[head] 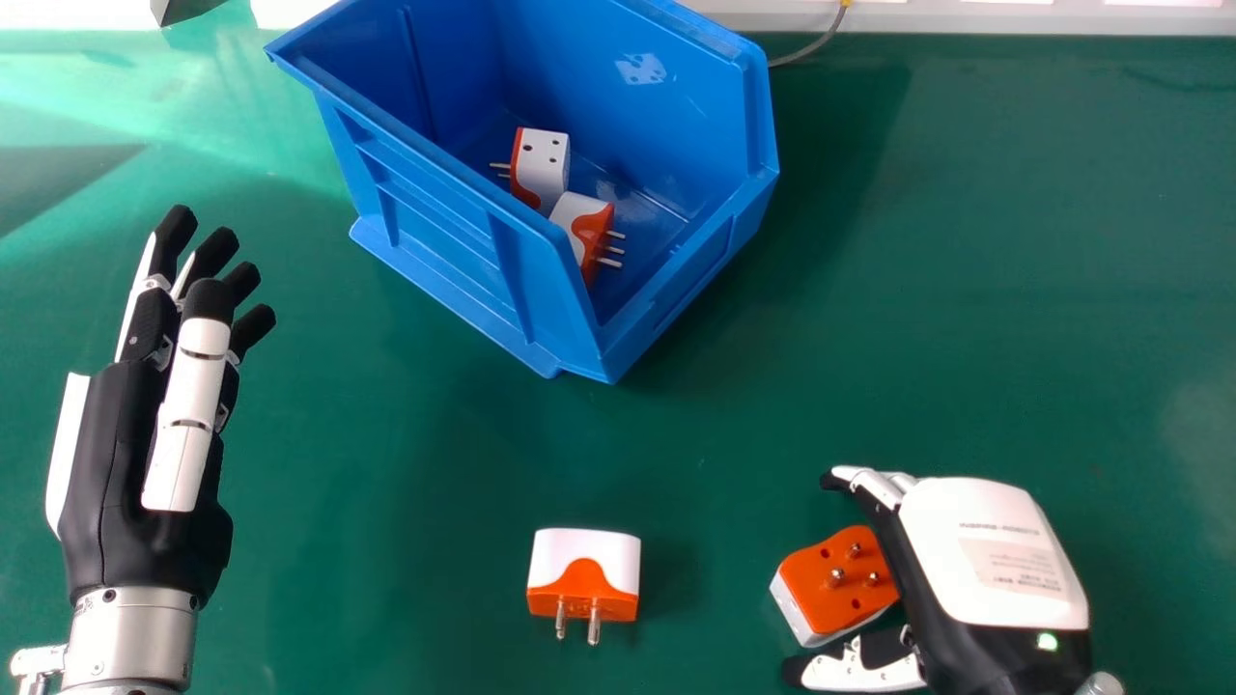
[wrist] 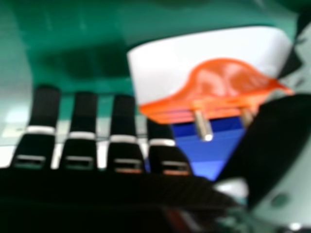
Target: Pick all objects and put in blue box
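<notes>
Progress: about half complete, by judgement

Boxy white-and-orange plug adapter [head: 850, 603] lies near right, tilted, metal pins up, between the spread fingers and thumb of the black-and-white right hand [head: 995, 550]; firm contact cannot be confirmed. Second white-and-orange adapter with round metal pins [head: 584, 545] rests near centre, untouched. Both remain to be boxed. Two further adapters, one white-faced with round sockets [head: 546, 164] and one with exposed pins [head: 587, 227], are inside the open-topped blue plastic box [head: 435, 232], whose outer wall is ribbed. Black-and-white left hand [head: 106, 483] is open at left, fingers straight. Green tabletop [head: 966, 290] appears smooth, with a slight sheen.
</notes>
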Robot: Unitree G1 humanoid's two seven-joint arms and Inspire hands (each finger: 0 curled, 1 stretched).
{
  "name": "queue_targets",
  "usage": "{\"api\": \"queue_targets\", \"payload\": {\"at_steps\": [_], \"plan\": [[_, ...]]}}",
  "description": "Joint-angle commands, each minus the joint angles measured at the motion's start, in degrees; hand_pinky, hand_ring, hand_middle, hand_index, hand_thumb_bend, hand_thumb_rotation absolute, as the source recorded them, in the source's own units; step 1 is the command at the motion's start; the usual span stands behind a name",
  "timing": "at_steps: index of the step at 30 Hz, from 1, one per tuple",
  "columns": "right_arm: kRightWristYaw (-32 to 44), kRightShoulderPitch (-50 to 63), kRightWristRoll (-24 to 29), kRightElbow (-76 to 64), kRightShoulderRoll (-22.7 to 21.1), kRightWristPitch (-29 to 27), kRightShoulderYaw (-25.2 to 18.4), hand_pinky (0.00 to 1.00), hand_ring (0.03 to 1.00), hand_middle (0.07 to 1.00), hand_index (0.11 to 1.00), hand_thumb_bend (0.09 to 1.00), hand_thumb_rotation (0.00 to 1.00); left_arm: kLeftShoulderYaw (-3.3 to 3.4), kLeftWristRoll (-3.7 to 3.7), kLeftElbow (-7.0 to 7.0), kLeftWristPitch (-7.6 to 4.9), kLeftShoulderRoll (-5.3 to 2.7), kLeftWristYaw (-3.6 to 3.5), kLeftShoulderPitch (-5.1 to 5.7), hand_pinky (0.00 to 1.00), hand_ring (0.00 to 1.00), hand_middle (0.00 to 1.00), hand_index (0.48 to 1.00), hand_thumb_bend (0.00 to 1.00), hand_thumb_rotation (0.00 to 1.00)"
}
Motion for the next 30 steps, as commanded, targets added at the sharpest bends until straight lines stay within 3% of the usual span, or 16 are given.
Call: {"api": "queue_targets", "payload": {"at_steps": [1,11,17,20,22,30], "plan": [[1.38,0.23,-0.60,2.02,-1.17,0.83,0.52,0.68,0.769,0.786,0.785,0.792,0.30,0.26,0.31,-1.49,-0.30,0.55,0.43,-0.51,0.90,0.92,0.94,0.958,0.53,0.75],[2.79,-1.39,0.20,3.66,-1.85,1.73,1.08,0.68,0.760,0.778,0.769,0.749,0.25,0.30,0.14,-2.18,0.25,0.65,0.71,-0.81,0.90,0.92,0.94,0.952,0.51,0.76],[0.95,-1.81,3.47,4.96,-1.98,0.20,0.45,0.66,0.739,0.757,0.742,0.745,0.09,0.26,0.43,-2.69,0.55,0.64,1.15,-0.80,0.90,0.92,0.93,0.944,0.50,0.77],[-1.39,-2.14,4.76,6.15,-2.54,-1.64,0.26,0.65,0.723,0.745,0.724,0.724,0.07,0.27,0.44,-2.57,0.40,0.70,1.15,-0.86,0.90,0.92,0.93,0.943,0.50,0.77],[-2.85,-2.24,6.08,6.84,-2.53,-2.73,-0.17,0.55,0.611,0.648,0.652,0.645,0.05,0.29,0.39,-2.66,0.51,0.69,1.23,-0.88,0.90,0.92,0.93,0.941,0.50,0.77],[-2.97,-2.94,9.81,7.51,-2.06,-3.13,-1.41,0.43,0.514,0.570,0.600,0.568,0.02,0.36,0.06,-2.69,0.72,0.88,1.00,-1.10,0.89,0.92,0.93,0.936,0.49,0.77]]}}
